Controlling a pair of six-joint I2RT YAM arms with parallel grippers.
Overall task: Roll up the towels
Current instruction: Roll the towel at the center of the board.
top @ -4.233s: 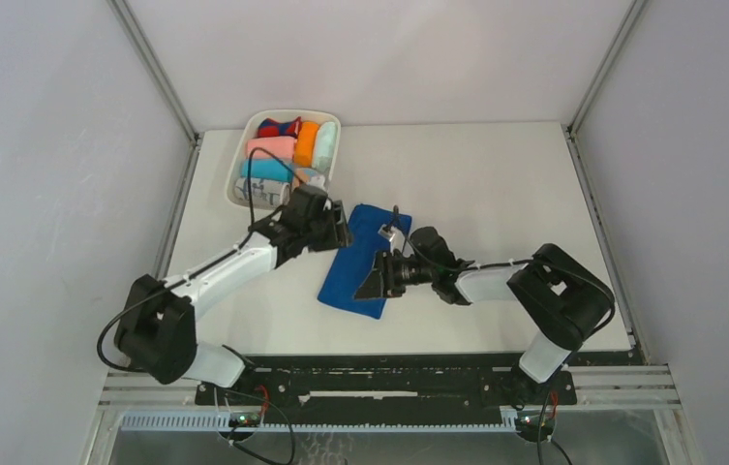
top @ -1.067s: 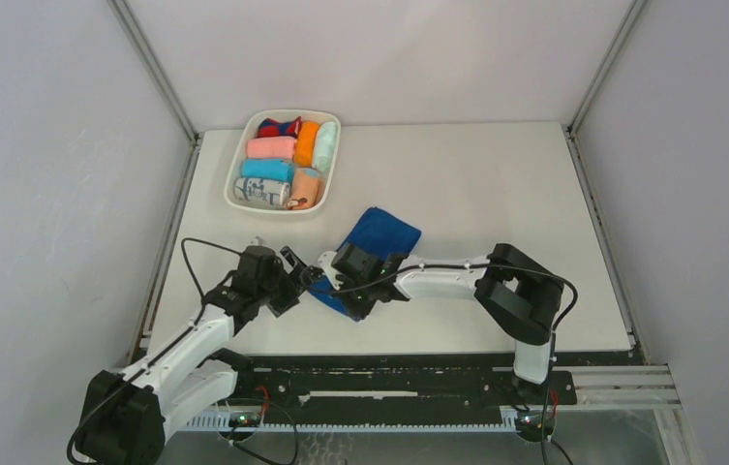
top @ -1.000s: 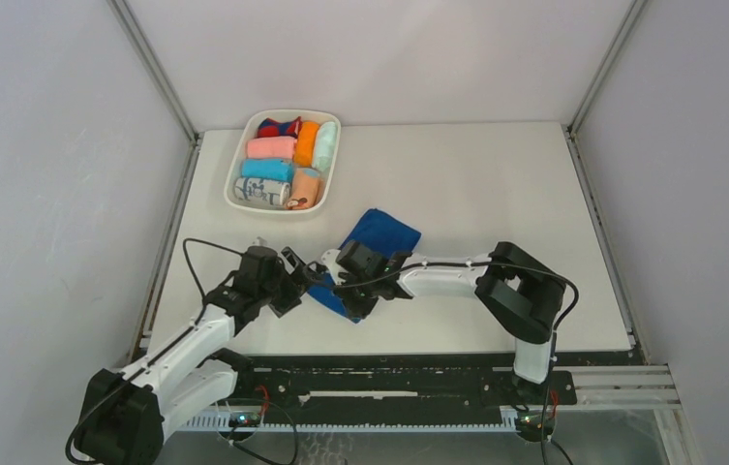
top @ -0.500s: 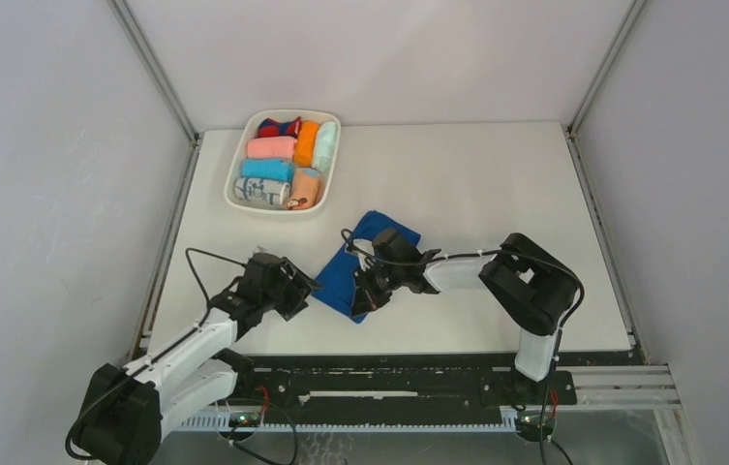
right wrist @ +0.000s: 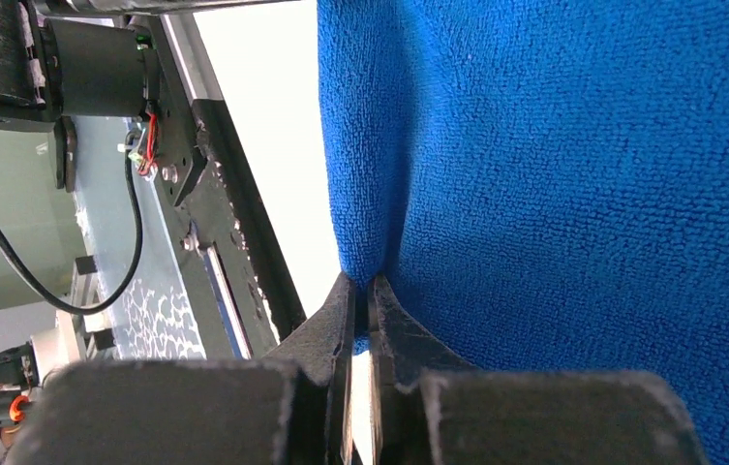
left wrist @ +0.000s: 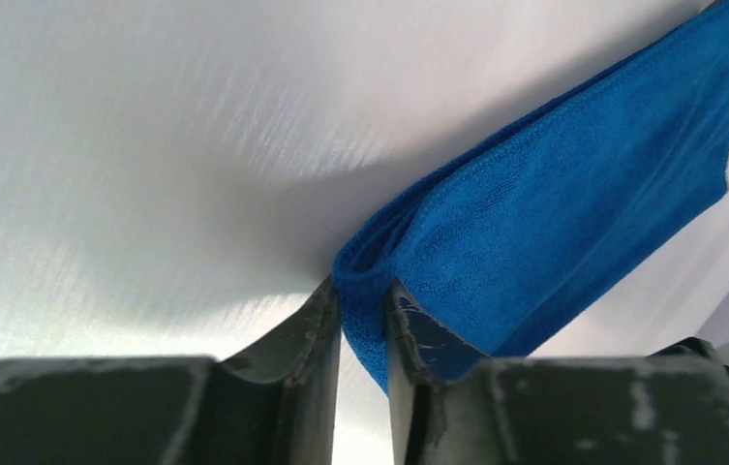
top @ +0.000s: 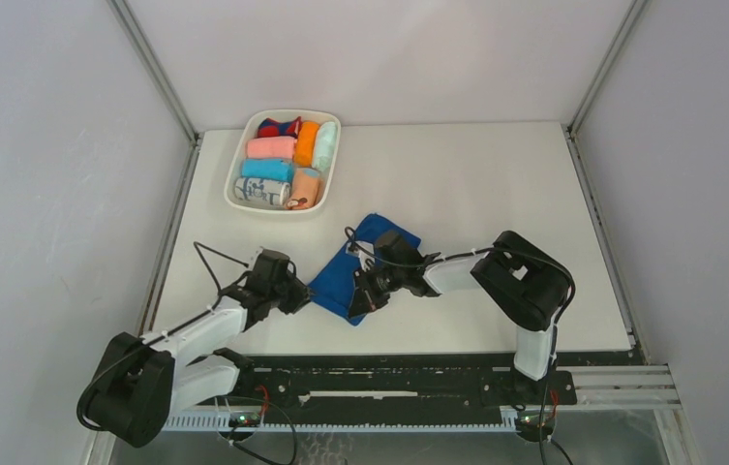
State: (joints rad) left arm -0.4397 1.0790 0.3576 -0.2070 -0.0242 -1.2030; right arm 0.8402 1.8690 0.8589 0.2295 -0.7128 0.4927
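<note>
I count one royal-blue towel (top: 334, 279) on the counter (top: 476, 174), and one white tray (top: 288, 113) with seven rolls in it. The blue towel lies slantwise toward the near edge, left of middle. My left pincer (left wrist: 360, 291) is clamped on its folded left corner, and my right pincer (right wrist: 360, 283) pinches its near end. The tray sits by the far left corner, and the peach-orange towel (top: 305, 187) lies rolled at its near right.
</note>
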